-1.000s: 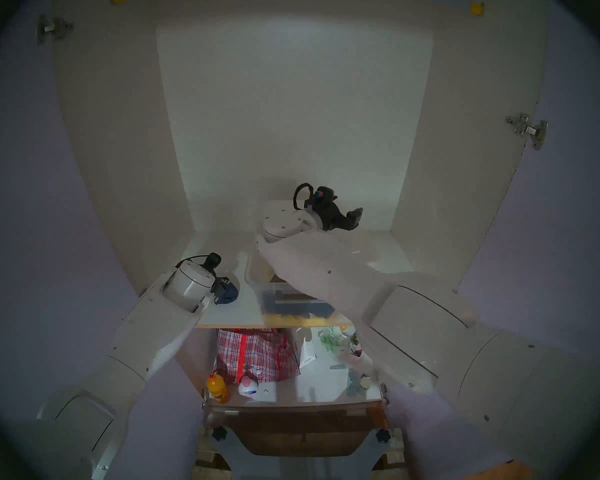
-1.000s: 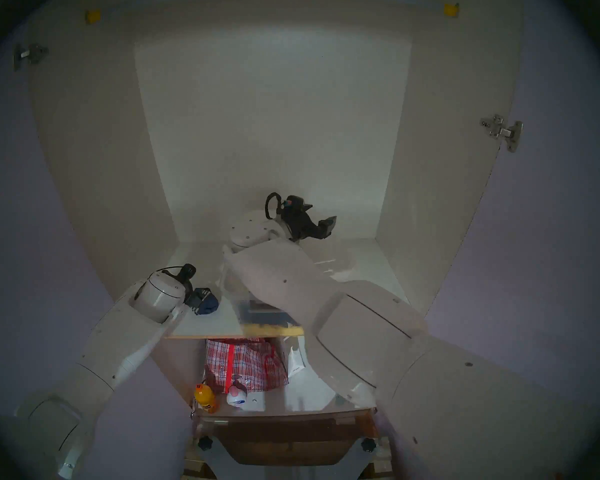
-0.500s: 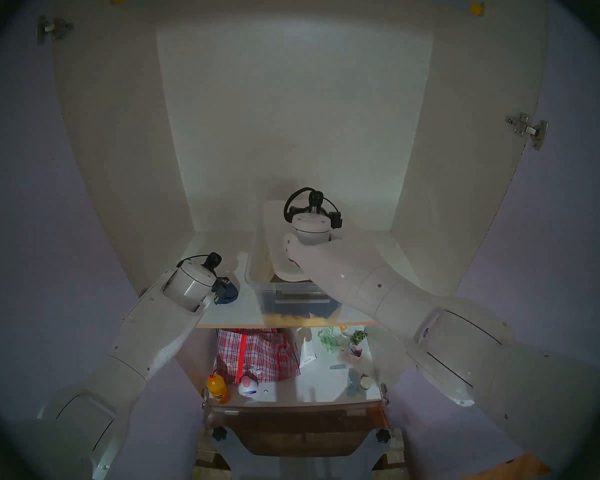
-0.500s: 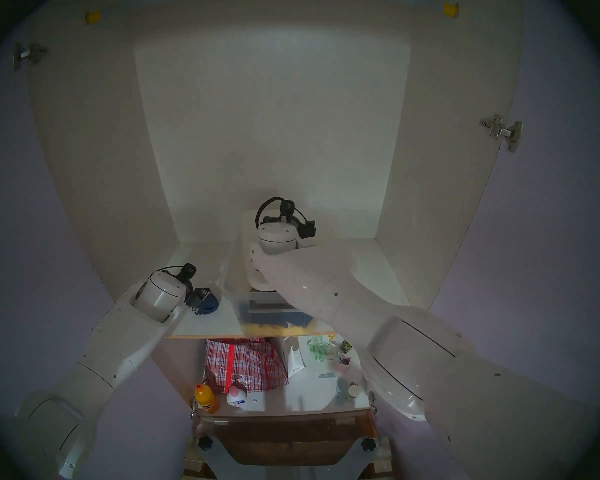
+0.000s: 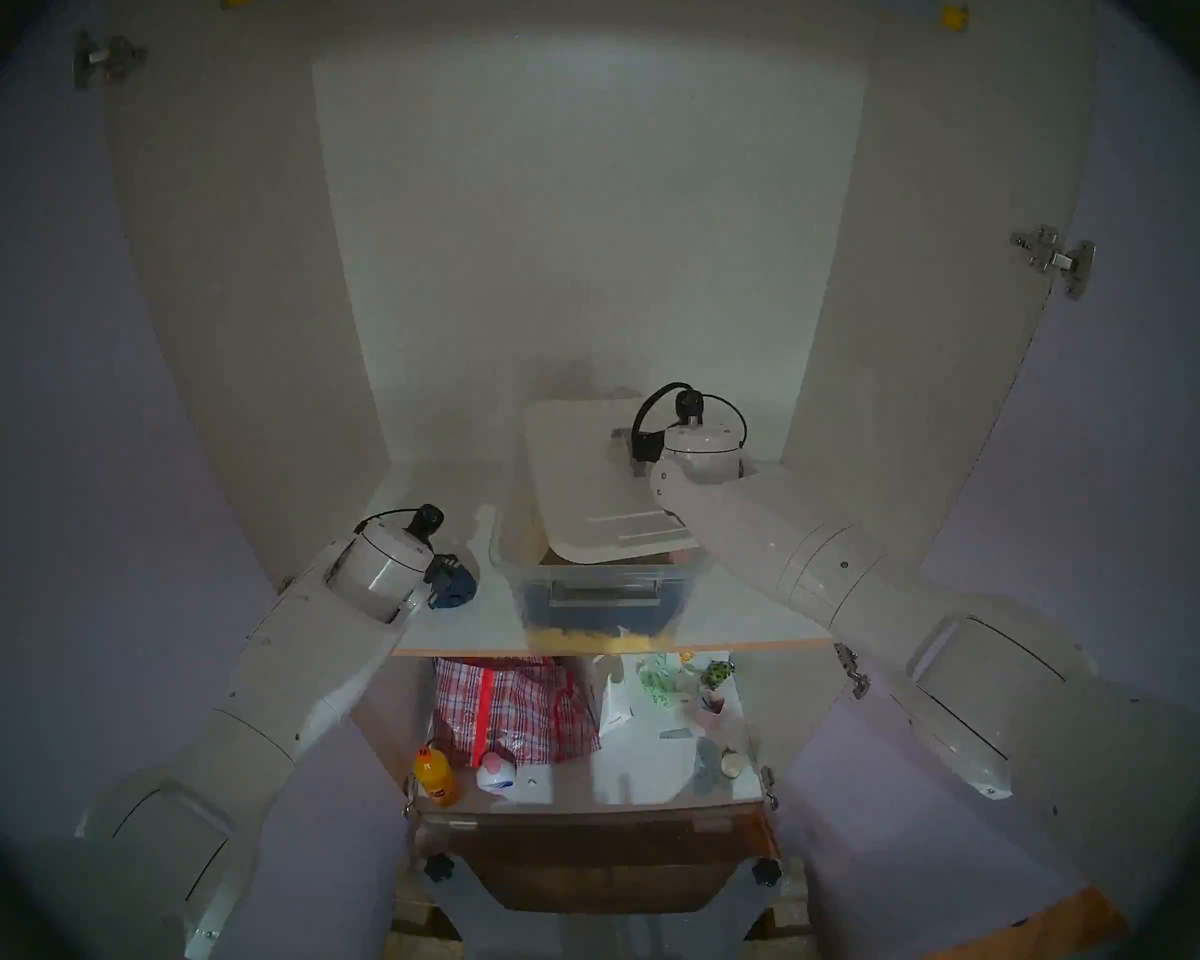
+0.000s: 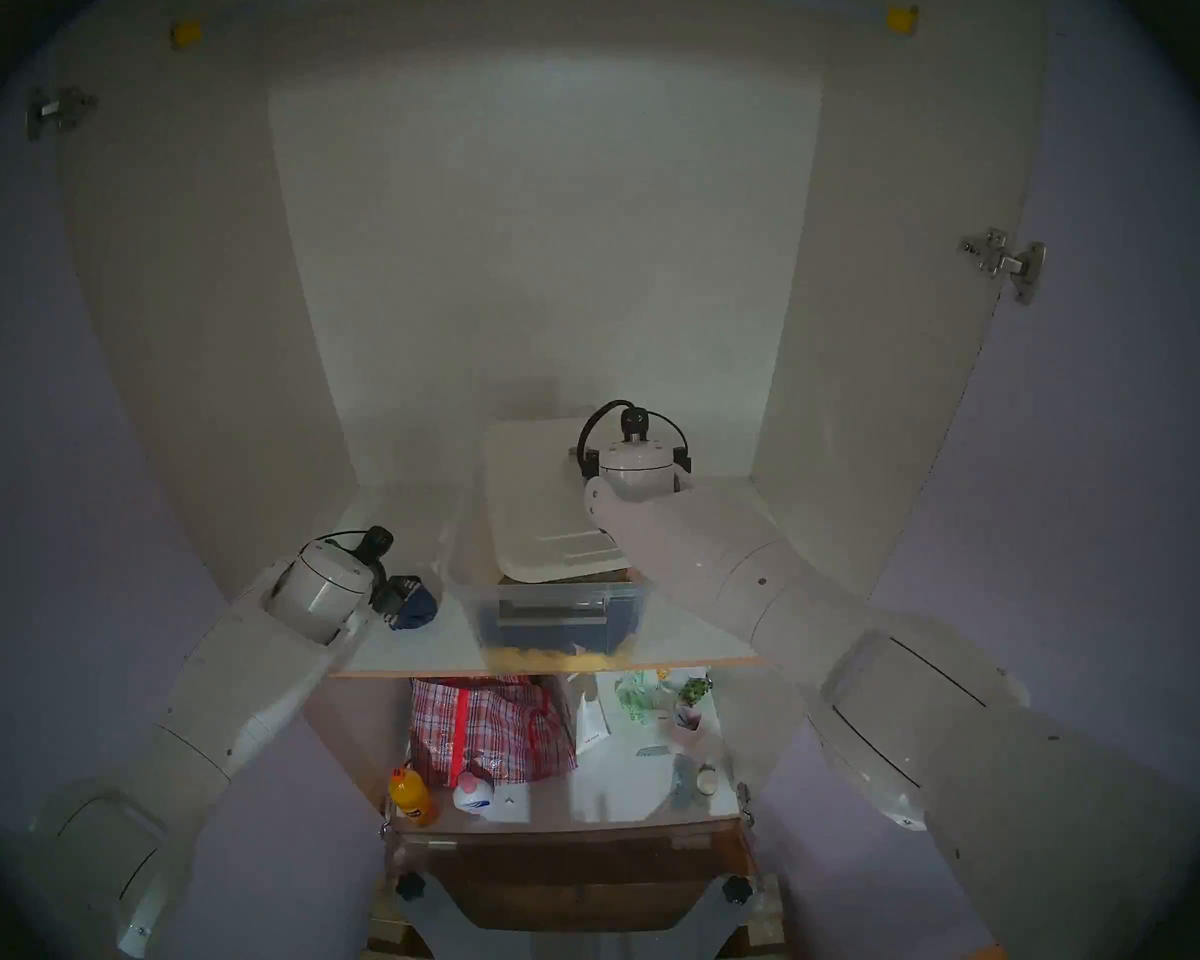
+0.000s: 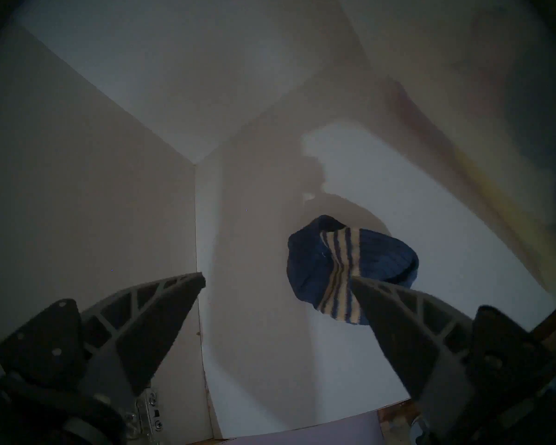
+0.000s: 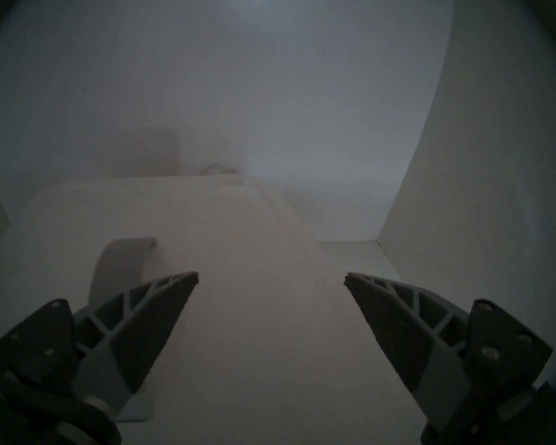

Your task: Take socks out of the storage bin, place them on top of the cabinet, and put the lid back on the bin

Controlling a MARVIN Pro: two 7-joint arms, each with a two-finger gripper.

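Head view shows me one socks [image 5: 453,582] bundle, one storage bin [image 5: 601,591], one lid [image 5: 587,484] (tilted across it). Both sit on my cabinet [image 5: 736,629] shelf at frame centre; left gripper [image 7: 278,279] and right gripper [image 8: 270,275] both spread apart, holding nothing.

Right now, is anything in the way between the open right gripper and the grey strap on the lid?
Nothing visible is. In the right wrist view the right gripper hangs open over the white lid, which lies askew on the storage bin. The grey strap handle sits just left of the left fingertip, uncovered.
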